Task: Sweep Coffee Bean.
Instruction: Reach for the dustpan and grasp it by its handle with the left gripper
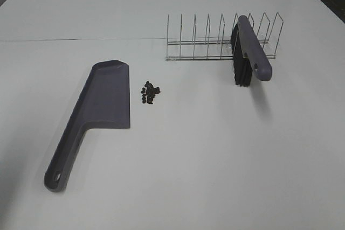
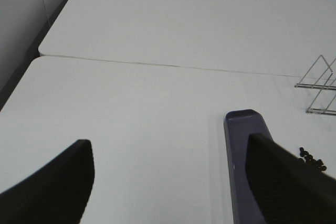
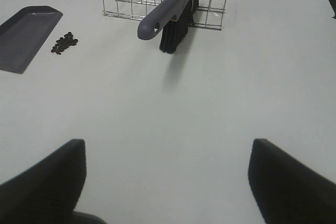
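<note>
Pre-grasp stage: left gripper (image 2: 170,182) and right gripper (image 3: 165,182) both wide open, holding nothing. The beans (image 1: 151,93) sit piled on the table (image 1: 215,160) just beside the dustpan (image 1: 102,106); brush (image 1: 249,52) parked in rack (image 1: 205,41). Next: right grabs the brush handle, left grabs the dustpan handle.

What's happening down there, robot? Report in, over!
Left gripper open, empty. Right gripper open, empty. Coffee beans heaped beside the dustpan, unswept. Brush parked in the wire rack; nothing in the way. Over.
</note>
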Tool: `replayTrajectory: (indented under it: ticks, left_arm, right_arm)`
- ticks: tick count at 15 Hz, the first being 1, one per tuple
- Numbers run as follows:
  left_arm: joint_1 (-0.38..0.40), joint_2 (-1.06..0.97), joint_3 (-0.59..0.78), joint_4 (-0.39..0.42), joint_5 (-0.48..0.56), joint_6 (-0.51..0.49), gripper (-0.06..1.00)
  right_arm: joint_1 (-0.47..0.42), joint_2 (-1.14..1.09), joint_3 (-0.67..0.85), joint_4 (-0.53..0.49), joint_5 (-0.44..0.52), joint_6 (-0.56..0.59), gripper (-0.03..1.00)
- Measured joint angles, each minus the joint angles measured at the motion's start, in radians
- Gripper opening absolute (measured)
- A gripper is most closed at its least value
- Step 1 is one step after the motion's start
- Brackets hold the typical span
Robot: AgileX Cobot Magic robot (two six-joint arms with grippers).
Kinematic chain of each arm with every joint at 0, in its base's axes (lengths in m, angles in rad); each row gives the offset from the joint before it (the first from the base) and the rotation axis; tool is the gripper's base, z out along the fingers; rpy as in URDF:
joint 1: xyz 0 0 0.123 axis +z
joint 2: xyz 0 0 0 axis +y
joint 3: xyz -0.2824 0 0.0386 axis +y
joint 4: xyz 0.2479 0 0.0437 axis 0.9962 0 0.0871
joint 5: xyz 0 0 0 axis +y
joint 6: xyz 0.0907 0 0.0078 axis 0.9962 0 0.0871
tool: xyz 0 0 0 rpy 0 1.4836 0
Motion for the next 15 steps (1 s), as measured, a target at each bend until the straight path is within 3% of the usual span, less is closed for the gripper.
replayTrajectory:
  ticks: [3,6,9,13,15]
  left_arm:
    - [-0.006,0.180,-0.086,-0.008,0.029,0.001,0.74]
    - [-0.096,0.368,-0.231,-0.011,0.124,0.009,0.74]
    - [-0.171,0.557,-0.367,-0.047,0.266,0.010,0.74]
    - [-0.177,0.731,-0.492,-0.101,0.423,0.010,0.74]
    - [-0.177,0.843,-0.570,-0.138,0.571,0.011,0.74]
  right_arm:
    - [0.000,0.000,0.000,0.000,0.000,0.000,0.74]
    - [0.000,0.000,0.000,0.000,0.000,0.000,0.74]
    - [0.000,0.000,0.000,0.000,0.000,0.000,0.74]
    - [0.000,0.000,0.000,0.000,0.000,0.000,0.74]
    - [0.000,0.000,0.000,0.000,0.000,0.000,0.74]
